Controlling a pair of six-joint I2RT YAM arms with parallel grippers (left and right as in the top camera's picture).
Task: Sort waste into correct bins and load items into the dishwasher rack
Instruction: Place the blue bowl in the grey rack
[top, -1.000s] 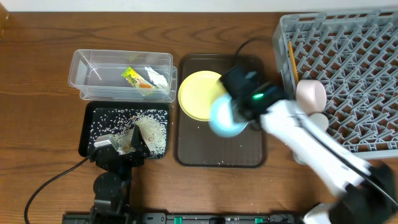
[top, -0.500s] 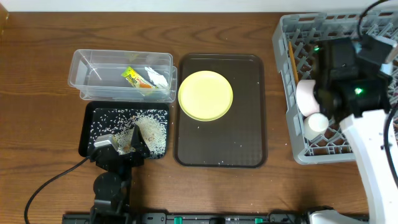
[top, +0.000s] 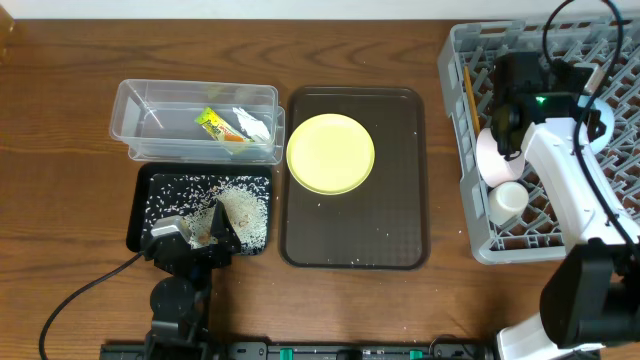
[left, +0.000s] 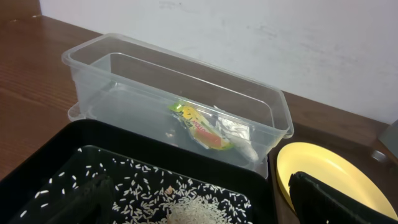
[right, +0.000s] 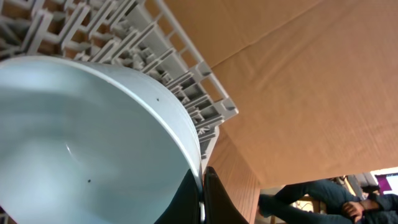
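My right gripper (top: 507, 95) is over the left part of the grey dishwasher rack (top: 600, 150). In the right wrist view it (right: 202, 183) is shut on the rim of the light-blue bowl (right: 81, 143), held tilted over the lattice. The white bowl (top: 492, 152), small white cup (top: 507, 201) and chopsticks (top: 467, 95) lie in the rack. The yellow plate (top: 330, 152) lies on the brown tray. My left gripper (top: 192, 238) is open and empty over the black tray (top: 145, 180) with rice (top: 240, 210). The wrapper (top: 214, 124) and white scrap (top: 250, 124) lie in the clear tub (top: 140, 110).
The dark brown serving tray (top: 400, 230) sits mid-table with a few rice grains on it. In the left wrist view the tub (left: 124, 68), wrapper (left: 199, 124), rice (left: 193, 208) and plate (left: 311, 165) show. A cable loops above the rack.
My right arm has carried the light-blue bowl from the brown tray rightward to the rack, then further toward its back. The left arm has not moved.
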